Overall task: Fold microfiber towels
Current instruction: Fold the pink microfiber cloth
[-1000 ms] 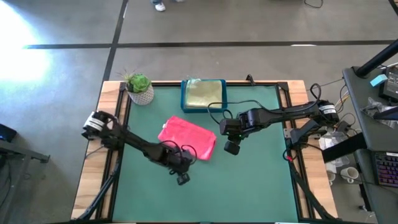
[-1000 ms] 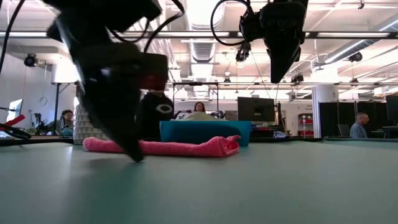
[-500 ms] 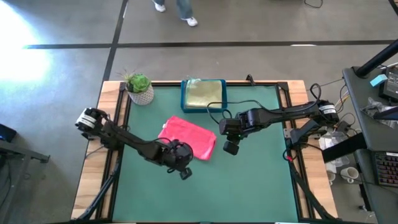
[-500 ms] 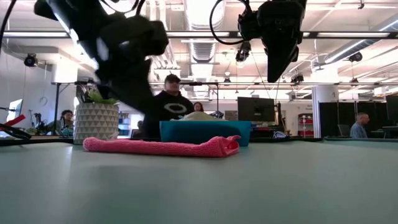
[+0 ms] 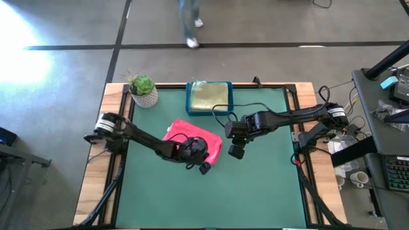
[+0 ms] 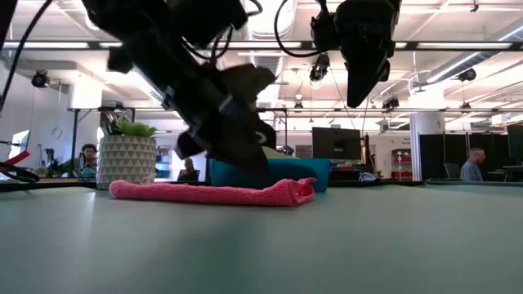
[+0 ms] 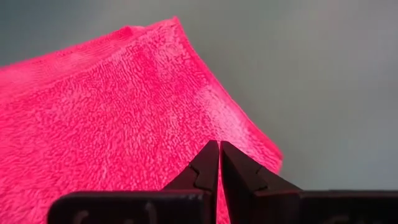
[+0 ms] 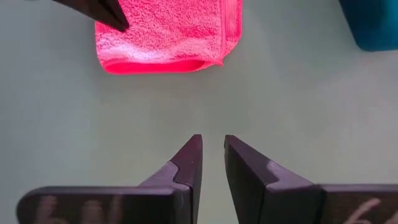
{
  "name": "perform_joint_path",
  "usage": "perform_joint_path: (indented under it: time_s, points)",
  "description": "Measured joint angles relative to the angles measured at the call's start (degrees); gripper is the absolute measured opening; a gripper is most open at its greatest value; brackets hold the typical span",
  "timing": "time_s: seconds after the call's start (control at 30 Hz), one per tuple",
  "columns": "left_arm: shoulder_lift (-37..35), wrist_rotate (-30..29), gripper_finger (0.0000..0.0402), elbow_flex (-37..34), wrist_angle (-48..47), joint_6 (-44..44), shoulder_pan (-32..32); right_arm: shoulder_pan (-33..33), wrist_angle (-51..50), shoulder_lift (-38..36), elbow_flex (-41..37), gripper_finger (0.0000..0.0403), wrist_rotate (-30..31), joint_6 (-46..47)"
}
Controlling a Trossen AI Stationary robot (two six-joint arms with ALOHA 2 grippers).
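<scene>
Folding step on the hot pink towel [image 5: 192, 140], which lies doubled on the green table [image 5: 255, 191], just in front of the blue tray [image 5: 209, 97]. The left gripper [image 5: 202, 166], fingers pressed together and empty, is poised over the towel's near corner; the next move probably calls for parting them to pinch that edge. The right gripper [image 5: 237, 152] hangs beside the towel, fingers slightly apart, holding nothing. The left wrist view alone shows the closed tips; the low view shows the towel's flatness.
</scene>
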Motion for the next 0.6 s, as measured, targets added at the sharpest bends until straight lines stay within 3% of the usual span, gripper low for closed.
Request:
perform_joint_path:
  time_s: [0.17, 0.47, 0.6]
  points:
    - [3.18, 1.65, 0.0001, 0.17, 1.11, -0.26, 0.26, 0.0, -0.04, 0.0, 0.0, 0.0059, 0.0, -0.01]
    - [4.36, 10.0, 0.0001, 0.42, -2.28, 0.09, -0.75, 0.0, -0.14, 0.0, 0.0, 0.0059, -0.01, 0.01]
    - [3.55, 16.1, 0.0001, 0.28, -6.71, 6.45, -2.07, 0.0, -0.17, 0.0, 0.0, 0.0061, -0.02, -0.01]
